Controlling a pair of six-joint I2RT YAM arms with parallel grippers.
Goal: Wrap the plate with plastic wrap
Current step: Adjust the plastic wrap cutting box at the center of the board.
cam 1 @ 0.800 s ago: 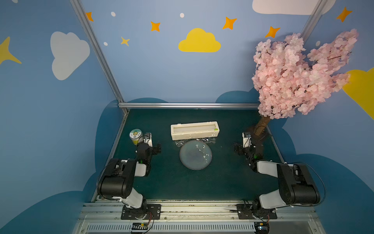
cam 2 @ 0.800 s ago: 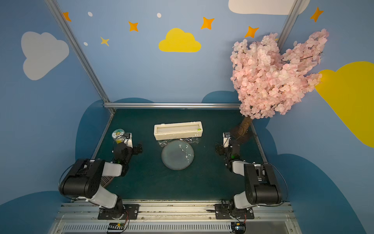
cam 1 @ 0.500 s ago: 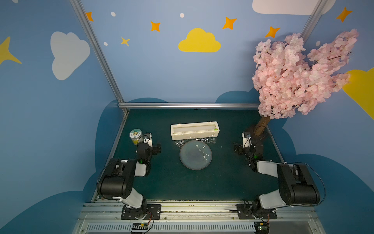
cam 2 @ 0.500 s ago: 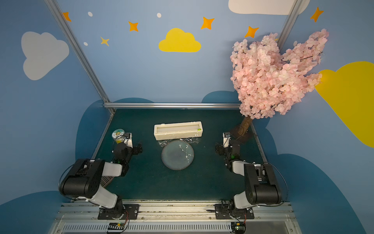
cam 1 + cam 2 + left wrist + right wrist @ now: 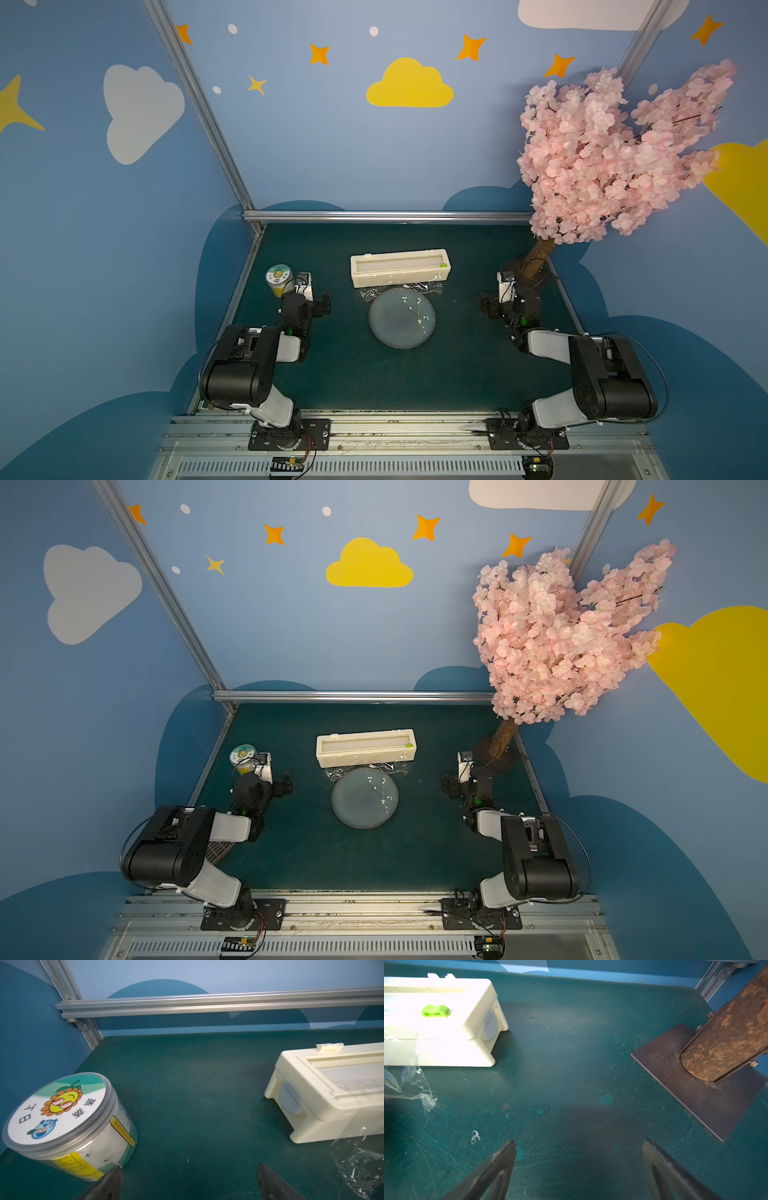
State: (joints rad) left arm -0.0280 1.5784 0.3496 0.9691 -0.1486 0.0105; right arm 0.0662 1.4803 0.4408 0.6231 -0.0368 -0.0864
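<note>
Left gripper: I see jaws spread wide, nothing between them, low over green mat. Sunflower-lidded jar just beside its outer finger. Right gripper: also wide, empty, tree base plate ahead on outer side. Plate flat between both grippers, apart from each. Plastic wrap crinkled between plate's far rim and cream dispenser box.

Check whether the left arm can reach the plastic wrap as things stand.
Probably yes: the left gripper is open, and only bare mat lies between it and the plastic wrap; the jar stands aside.
</note>
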